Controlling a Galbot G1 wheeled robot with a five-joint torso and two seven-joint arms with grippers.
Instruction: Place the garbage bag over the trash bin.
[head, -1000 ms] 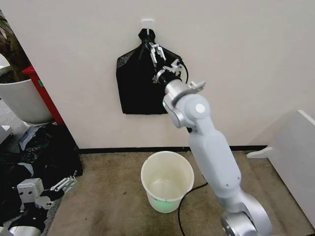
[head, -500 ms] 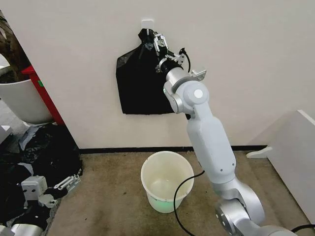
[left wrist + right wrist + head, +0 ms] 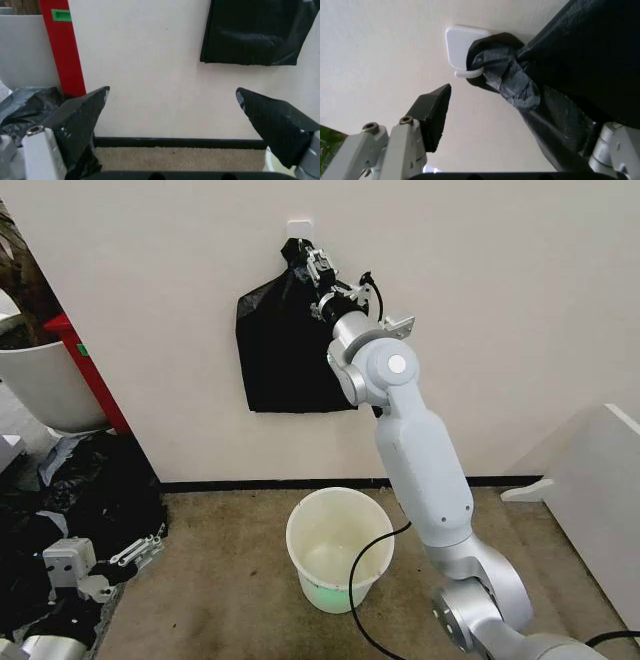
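The trash bin [image 3: 340,578], a small white bucket, stands open and upright on the carpet by the wall. Above it a flat black bag with a knotted top [image 3: 285,350] hangs from a white wall hook [image 3: 298,227]. My right gripper [image 3: 318,262] is raised to the knot just below the hook. In the right wrist view this gripper [image 3: 525,108] is open, with the bag's twisted neck [image 3: 520,90] between its fingers and the hook [image 3: 462,41] just beyond. The garbage bag is in view. My left gripper [image 3: 125,555] hangs low at the left, and in its wrist view it [image 3: 172,95] is open and holds nothing.
Bulky black sacks [image 3: 90,490] lie on the floor at the left, beside a red post [image 3: 90,375] and a large white planter pot [image 3: 45,385]. A white panel [image 3: 600,500] stands at the right. A black cable [image 3: 365,600] runs down past the bin.
My right gripper has risen along the hanging bag toward the hook and now brackets its knotted neck. The left gripper has shifted slightly at the lower left.
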